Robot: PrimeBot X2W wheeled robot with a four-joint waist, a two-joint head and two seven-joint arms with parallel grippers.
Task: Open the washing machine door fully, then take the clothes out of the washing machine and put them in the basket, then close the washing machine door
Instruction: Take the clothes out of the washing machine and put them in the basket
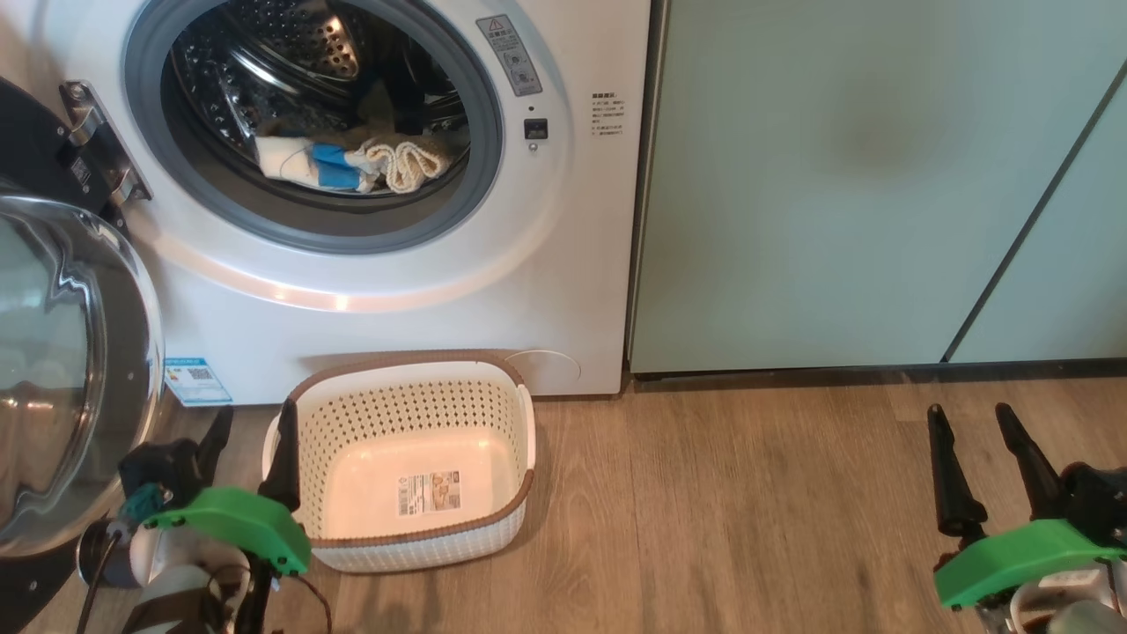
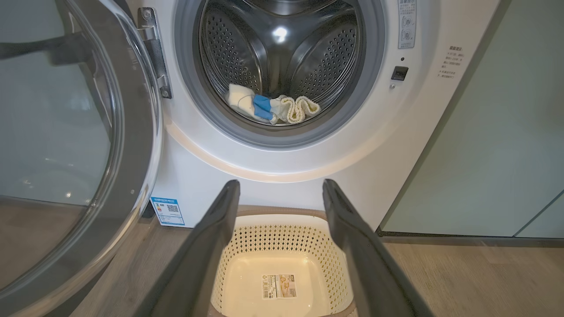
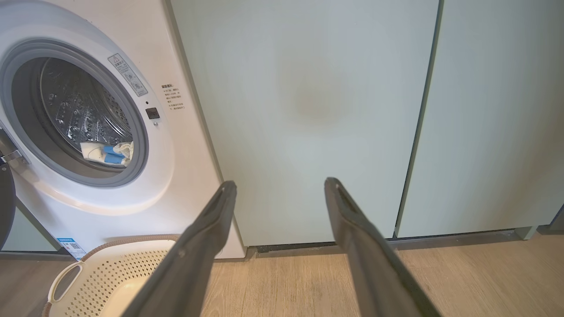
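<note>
Clothes (image 1: 352, 163) lie low in the drum of the washing machine (image 1: 563, 264), a blue-and-white piece beside a cream ribbed knit. The washing machine door (image 1: 62, 370) stands swung wide on its left hinge. The basket (image 1: 423, 401) sits on the wooden floor (image 1: 748, 493) just before the machine. The left claw (image 1: 255, 414) hovers at the basket's left rim, fingers apart. The right claw (image 1: 968, 412) hangs well away before the pale green cabinets (image 1: 836, 176), also spread.

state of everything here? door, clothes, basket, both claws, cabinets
washing machine door: open, swung out left
clothes: bunched low inside the washing machine
basket: upright on the floor, empty
left claw: open, holding nothing
right claw: open, holding nothing
cabinet doors: shut
</note>
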